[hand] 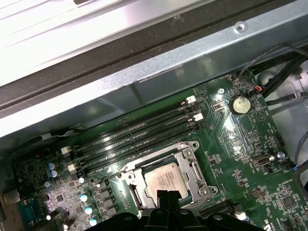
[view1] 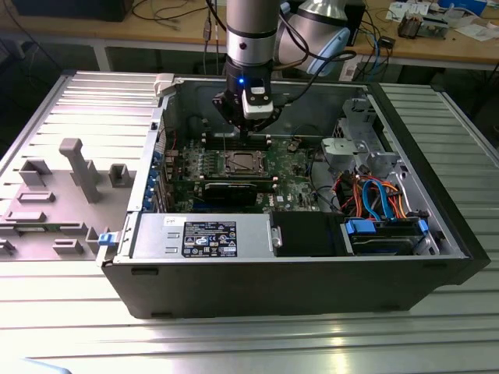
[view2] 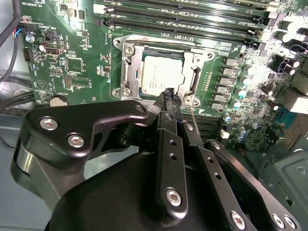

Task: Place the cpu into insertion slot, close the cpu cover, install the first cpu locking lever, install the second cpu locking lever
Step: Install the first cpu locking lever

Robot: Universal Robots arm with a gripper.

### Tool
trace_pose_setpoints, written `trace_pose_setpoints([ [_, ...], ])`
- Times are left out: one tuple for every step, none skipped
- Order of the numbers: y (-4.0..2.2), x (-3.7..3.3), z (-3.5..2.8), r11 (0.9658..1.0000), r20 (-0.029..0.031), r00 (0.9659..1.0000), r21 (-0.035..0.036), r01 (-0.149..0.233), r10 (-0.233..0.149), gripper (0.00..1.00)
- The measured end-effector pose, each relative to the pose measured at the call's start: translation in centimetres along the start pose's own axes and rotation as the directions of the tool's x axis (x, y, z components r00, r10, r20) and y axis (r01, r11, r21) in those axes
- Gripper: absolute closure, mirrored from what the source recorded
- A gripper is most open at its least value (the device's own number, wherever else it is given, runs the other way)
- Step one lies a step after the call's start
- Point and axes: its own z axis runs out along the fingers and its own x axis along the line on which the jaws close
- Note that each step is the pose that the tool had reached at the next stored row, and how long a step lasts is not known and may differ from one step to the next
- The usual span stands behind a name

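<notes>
A ribbed aluminium table (view1: 234, 343) carried the open black computer case (view1: 312, 292). Its near side was taken up by a boxy silver power supply (view1: 203, 236) with a dark label. A bundle of blue and orange cables (view1: 374, 199) lay toward the exterior view's right. A moulded grey plastic tray (view1: 54, 202) rested at the table's edge on the exterior view's left.

Deeper in the case, past a long black expansion card (view1: 234, 189), the green circuit board (view1: 292, 165) held the insertion slot (view2: 129, 52), its silver rim bolted at the corners. The cpu (view2: 159, 74), flat, square and matt silver-grey, sat in the slot. The cpu cover (view2: 195, 72), a thin bright metal frame, lay flat around it, the chip showing through its window.

The gripper (view2: 168, 95), black and jointed with round screw heads, hung over the slot with its narrow fingertips drawn together. Whether they touched the metal could not be told.

Beyond ran long dark memory slots (view2: 183, 19), then the case's grey steel wall and a wooden workbench (view1: 437, 47) strewn with wires.
</notes>
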Motion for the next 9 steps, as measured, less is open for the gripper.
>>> trace_pose_setpoints([
  [0.0,0.0,0.0,1.0,0.0,1.0,0.0,0.001,-0.001,0.89],
  [0.0,0.0,0.0,1.0,0.0,1.0,0.0,0.002,-0.002,0.89],
  [0.0,0.0,0.0,1.0,0.0,1.0,0.0,0.004,-0.004,0.89],
  [0.0,0.0,0.0,1.0,-0.0002,1.0,-0.0001,0.009,-0.009,0.89],
  [0.0,0.0,0.0,0.9999,-0.0003,0.9999,-0.0001,0.017,-0.017,0.89],
  [0.0,0.0,0.0,0.9997,-0.0003,0.9997,-0.0001,0.026,-0.026,0.89],
  [0.0,0.01,0.0,0.9991,-0.0006,0.9991,-0.0003,0.043,-0.043,0.89],
  [-0.01,0.01,0.0,0.9976,-0.0011,0.9976,-0.0005,0.07,-0.07,0.89],
  [0.0,0.02,0.0,0.9965,-0.0014,0.9965,-0.0007,0.083,-0.083,0.89],
])
